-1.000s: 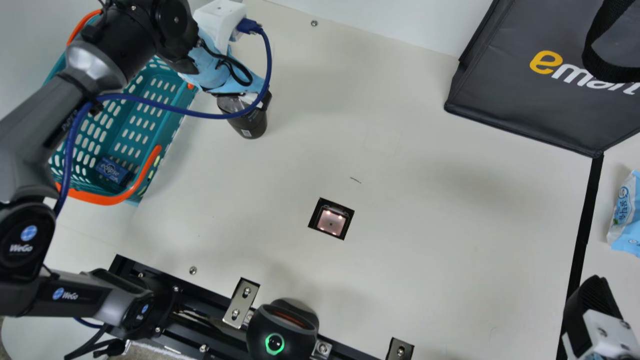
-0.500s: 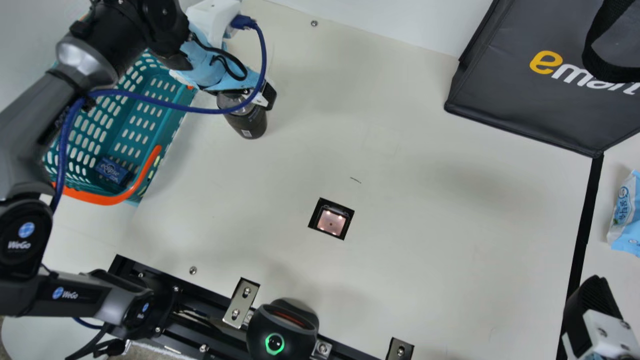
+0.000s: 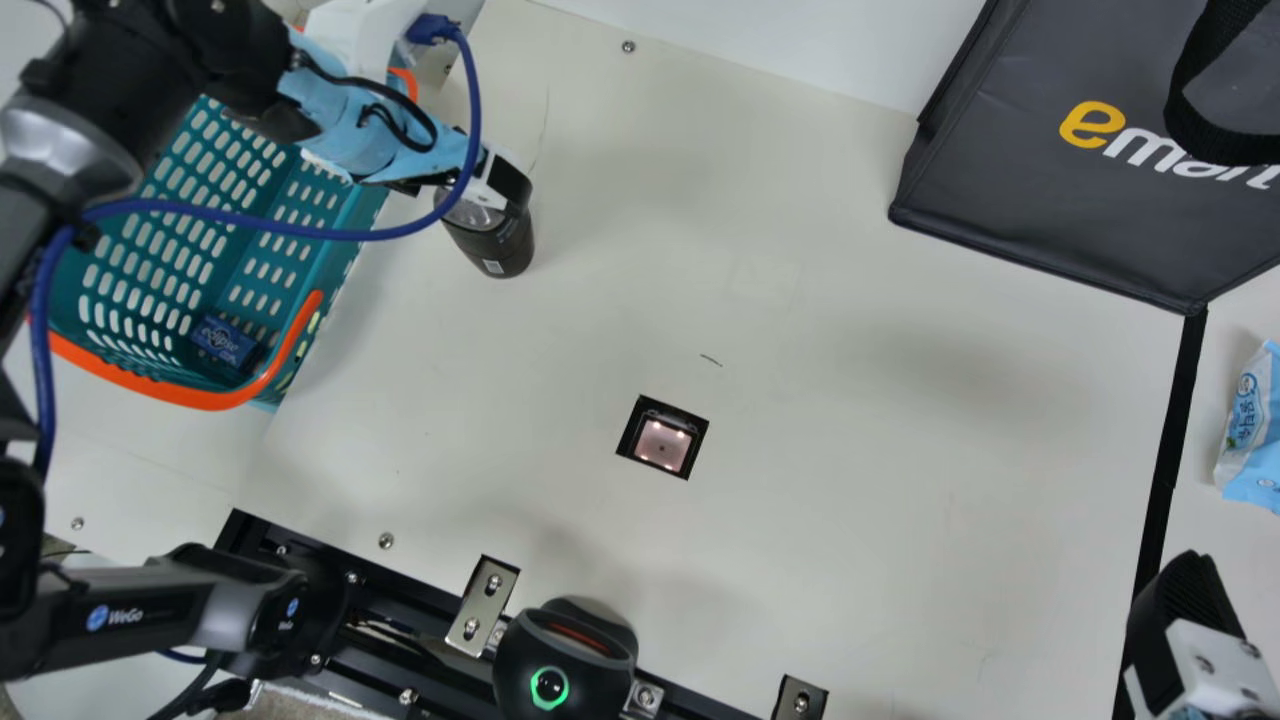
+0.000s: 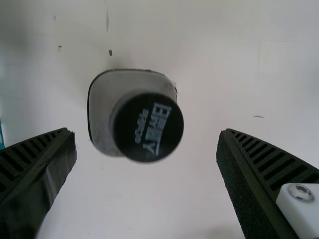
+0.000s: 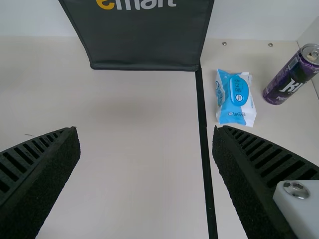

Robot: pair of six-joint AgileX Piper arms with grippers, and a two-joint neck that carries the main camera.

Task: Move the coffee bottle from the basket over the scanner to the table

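Note:
The coffee bottle (image 3: 497,240), dark with a black cap, stands on the table to the right of the teal basket (image 3: 340,235). Over its top in the main view is my left gripper (image 3: 505,185), partly hiding the cap. The left wrist view shows the bottle's cap (image 4: 147,127) between the wide-apart fingers of my left gripper (image 4: 147,133), with gaps on both sides. The scanner's square window (image 3: 662,445) lies in the table, away from the bottle. My right gripper (image 3: 1185,610) is at the lower right; in the right wrist view my right gripper (image 5: 146,130) is open and holds nothing.
A blue box (image 3: 224,341) lies in the basket. The dark bag (image 3: 1040,190) stands at the back right. Past the black strip (image 5: 205,149) are a wipes pack (image 5: 235,98) and a purple can (image 5: 293,74). A black device (image 3: 565,660) sits at the front edge.
My left gripper's visible finger has spread from the bottle, so the gripper has opened, and the left arm has shifted leftward. The bottle has stayed put. The right gripper has not moved.

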